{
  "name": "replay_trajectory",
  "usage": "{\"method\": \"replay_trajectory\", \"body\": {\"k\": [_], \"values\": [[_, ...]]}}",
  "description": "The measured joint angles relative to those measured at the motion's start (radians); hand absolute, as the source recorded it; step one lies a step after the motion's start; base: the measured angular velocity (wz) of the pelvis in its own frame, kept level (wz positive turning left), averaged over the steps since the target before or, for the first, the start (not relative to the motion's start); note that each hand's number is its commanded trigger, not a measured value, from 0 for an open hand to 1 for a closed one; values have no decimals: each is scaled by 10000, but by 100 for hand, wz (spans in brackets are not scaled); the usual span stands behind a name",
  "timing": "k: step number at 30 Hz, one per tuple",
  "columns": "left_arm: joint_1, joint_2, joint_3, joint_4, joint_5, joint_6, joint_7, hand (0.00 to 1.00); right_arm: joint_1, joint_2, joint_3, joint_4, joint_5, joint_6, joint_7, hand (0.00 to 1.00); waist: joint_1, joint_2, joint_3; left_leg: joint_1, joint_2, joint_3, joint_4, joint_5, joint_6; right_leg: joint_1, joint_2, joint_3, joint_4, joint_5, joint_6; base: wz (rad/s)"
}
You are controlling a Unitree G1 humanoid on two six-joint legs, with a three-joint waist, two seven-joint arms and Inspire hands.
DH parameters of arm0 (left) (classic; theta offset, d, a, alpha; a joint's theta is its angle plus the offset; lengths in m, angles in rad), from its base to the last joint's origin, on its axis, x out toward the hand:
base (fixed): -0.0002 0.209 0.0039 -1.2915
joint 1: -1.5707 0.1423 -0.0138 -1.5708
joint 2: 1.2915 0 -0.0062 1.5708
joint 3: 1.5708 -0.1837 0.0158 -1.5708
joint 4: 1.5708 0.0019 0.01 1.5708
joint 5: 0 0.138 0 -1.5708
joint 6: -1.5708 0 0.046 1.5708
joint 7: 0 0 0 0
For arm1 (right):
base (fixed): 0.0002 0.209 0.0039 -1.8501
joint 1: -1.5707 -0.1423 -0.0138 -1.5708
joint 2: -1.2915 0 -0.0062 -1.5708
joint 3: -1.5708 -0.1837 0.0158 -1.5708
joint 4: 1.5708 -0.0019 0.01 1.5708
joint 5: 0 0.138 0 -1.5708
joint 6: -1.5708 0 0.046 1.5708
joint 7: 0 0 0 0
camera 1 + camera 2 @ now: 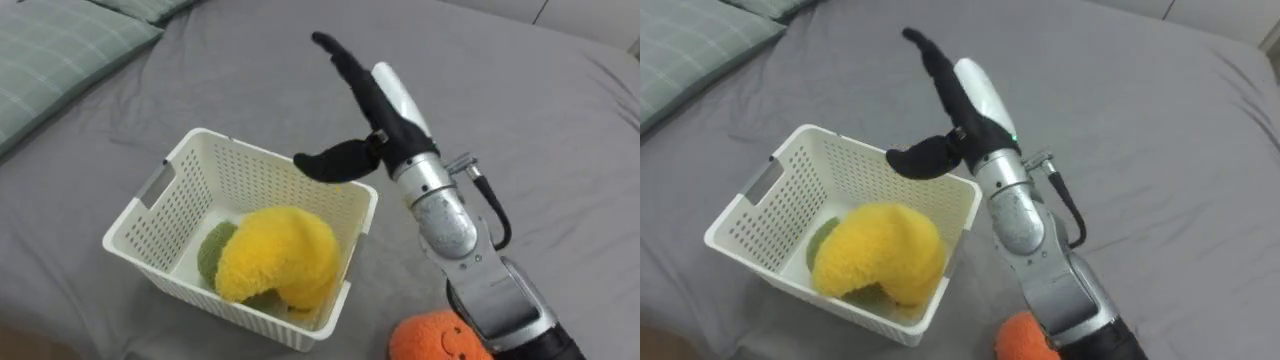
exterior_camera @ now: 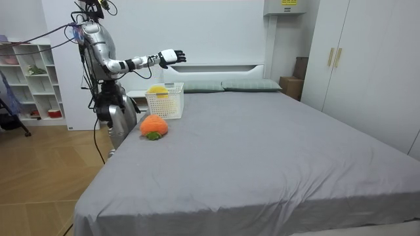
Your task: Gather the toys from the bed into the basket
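Bedroom, white walls, wooden floor [image 2: 39, 170], open shelf [image 2: 33, 78] at the room view's left, pale wardrobe [image 2: 341, 59] at its right. Large bed [image 1: 520, 110] under a smooth grey sheet; green checked pillow [image 1: 60, 50] at the head end.

Robot stands upright at the bed's side near the head end, one arm held out level over the mattress.

White perforated basket [image 1: 190, 165] sits on the sheet in front of the robot. Inside it: yellow plush toy [image 1: 275, 260], bulky, rising about to the rim on the robot's side; a green toy [image 1: 212, 250] lies lower, pressed against the yellow one's left flank, partly hidden by it.

Orange plush toy [image 1: 440, 338] lies on the sheet outside the basket, near its right-hand corner, close to the robot and partly behind the forearm in the eye views.

Right hand [image 1: 385, 115] reaches in from the lower right and hangs in the air above the basket's far right corner. Fingers [image 1: 345, 65] straight, close together, pointing away from the robot; thumb [image 1: 330, 160] stuck out sideways over the basket rim. Nothing held; no contact with basket or toys.
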Motion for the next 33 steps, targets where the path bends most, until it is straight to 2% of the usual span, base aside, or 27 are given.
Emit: {"method": "replay_trajectory", "body": {"k": [3, 6, 11, 13, 15, 20, 24, 28, 33], "values": [[75, -17, 0, 6, -14, -2, 150, 0, 553, -121, -283, -192, 203, -51, -339, 0, -282, 68, -24, 90, 29, 114, -19, -49, 9, 75, 15, 114, 8, -1, 1, -11], [99, -16, 1, 155, -73, -6, 149, 0, 937, -284, -652, -425, 673, -75, -421, 0, -558, 103, -13, 219, 43, 232, -25, -58, 13, 105, 20, 257, 71, 2, 4, -16], [196, -55, 227, 415, -148, -106, 145, 0, 1163, -647, -1069, -625, 900, -75, -454, 0, -913, 91, -21, 354, 93, 538, -75, -77, 19, 78, 45, 529, 162, 1, 4, -17], [257, -56, 279, 420, -162, -115, 145, 0, 1178, -665, -1340, -696, 850, -83, -448, 0, -1056, 62, -19, 391, 105, 645, -78, -87, 26, 73, 56, 638, 143, -5, 11, -12], [271, -54, 352, 370, -259, -128, 145, 0, 1316, -674, -1526, -695, 768, -90, -448, 0, -1076, 35, -22, 428, 107, 703, -69, -87, 28, 64, 92, 812, 124, -8, 14, -10], [270, -49, 357, 270, -389, -221, 143, 0, 2071, -697, -1619, -438, 761, -124, -232, 0, -1227, -93, -40, 477, 112, 733, -80, -128, 32, 89, 119, 864, 6, 15, 20, -2], [276, -45, 402, 269, -475, -220, 150, 0, 2777, -697, -1655, -147, 757, -96, -86, 0, -1246, -93, 4, 416, 149, 853, -82, -190, 23, 21, 133, 899, 6, 17, 26, -8], [318, -43, 424, 283, -472, -220, 162, 0, 2988, -701, -1676, 241, 471, -98, -87, 0, -1238, -72, 28, 410, 171, 991, -169, -205, 6, -99, 170, 1066, 9, 18, 26, -11], [324, -43, 416, 363, -472, -221, 371, 0, 3139, -692, -1672, 1350, 472, -96, -68, 0, -1236, -55, 40, 304, 172, 994, -171, -273, 11, -198, 167, 1063, -12, 6, 45, -1]]}}
